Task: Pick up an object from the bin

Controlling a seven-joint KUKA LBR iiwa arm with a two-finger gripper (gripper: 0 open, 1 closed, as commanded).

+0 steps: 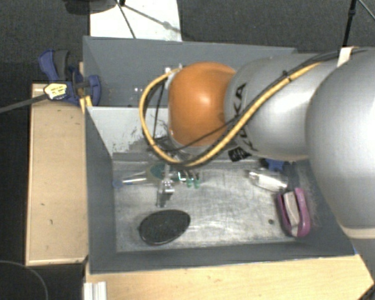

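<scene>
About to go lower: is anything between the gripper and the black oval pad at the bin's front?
Nothing visible. The gripper hangs just behind the black oval pad, with bare bin floor between. Some small green bits lie beside it, off that line.

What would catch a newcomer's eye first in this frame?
The big silver arm with its orange cover reaches in from the right, its gripper low over the middle of the bin, beside small green bits. A dark oval disc lies near the front, a purple-and-white thing by the right wall.
</scene>
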